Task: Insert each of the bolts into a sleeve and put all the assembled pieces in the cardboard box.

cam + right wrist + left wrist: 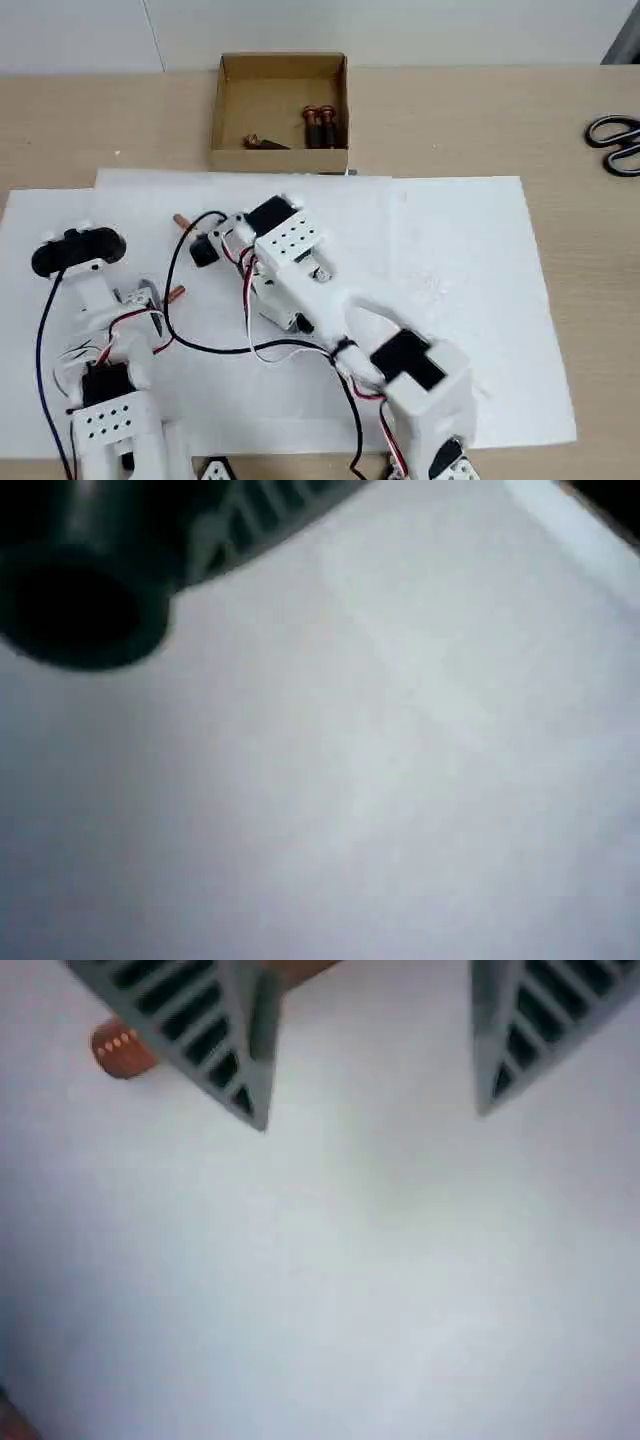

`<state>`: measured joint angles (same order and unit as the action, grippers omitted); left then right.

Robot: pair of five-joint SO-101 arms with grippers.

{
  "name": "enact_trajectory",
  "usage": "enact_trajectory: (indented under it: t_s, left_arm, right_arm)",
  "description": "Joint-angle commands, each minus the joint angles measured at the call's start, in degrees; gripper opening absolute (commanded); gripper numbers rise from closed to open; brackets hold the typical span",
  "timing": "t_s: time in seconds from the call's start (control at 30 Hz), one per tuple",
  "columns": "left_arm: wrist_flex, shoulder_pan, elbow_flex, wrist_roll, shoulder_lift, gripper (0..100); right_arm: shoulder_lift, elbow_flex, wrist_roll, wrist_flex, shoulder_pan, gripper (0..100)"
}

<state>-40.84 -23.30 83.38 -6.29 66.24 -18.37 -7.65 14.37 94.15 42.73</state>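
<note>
The cardboard box (278,158) stands at the back of the table, with assembled dark pieces (320,126) lying inside it. In the high view my right gripper (212,242) is out over the white paper, shut on a black sleeve (204,251). The sleeve (82,610) shows its open bore at the end of a grey finger (262,522). One orange bolt (182,220) lies well to the left of the sleeve. A second orange bolt (175,294) lies beside my left gripper (150,300). That left gripper (372,1118) is open low over the paper, the bolt (120,1048) outside one finger.
White paper sheets (450,300) cover the table's middle and front. Scissors (615,145) lie at the far right edge. Black and red cables (200,345) trail across the paper between the two arms.
</note>
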Motion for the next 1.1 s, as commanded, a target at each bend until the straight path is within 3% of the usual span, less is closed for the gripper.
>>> enact_trajectory:
  t_s: [0.0,0.27,0.53,0.63,0.87,1.07]
  left_arm:
    - [1.3,0.2,-0.9,-0.2,0.6,13]
    - [1.3,1.7,-0.8,-0.1,0.6,13]
    - [1.9,3.3,-1.2,-0.2,0.2,13]
    - [-3.8,3.5,-5.5,-0.2,0.2,13]
    - [-18.7,4.7,-28.2,0.0,-0.7,13]
    - [-31.1,5.7,-42.5,1.5,-15.6,13]
  right_arm:
    - [6.0,-2.7,0.5,0.9,-2.0,0.4]
    - [12.4,-3.3,0.4,3.5,-8.7,0.4]
    - [20.5,-2.9,0.4,3.6,-22.7,0.4]
    - [22.6,-2.8,0.4,5.0,-27.4,0.4]
    - [29.2,-2.7,0.4,5.0,-36.7,0.4]
    - [34.2,6.6,0.2,4.8,-40.9,0.5]
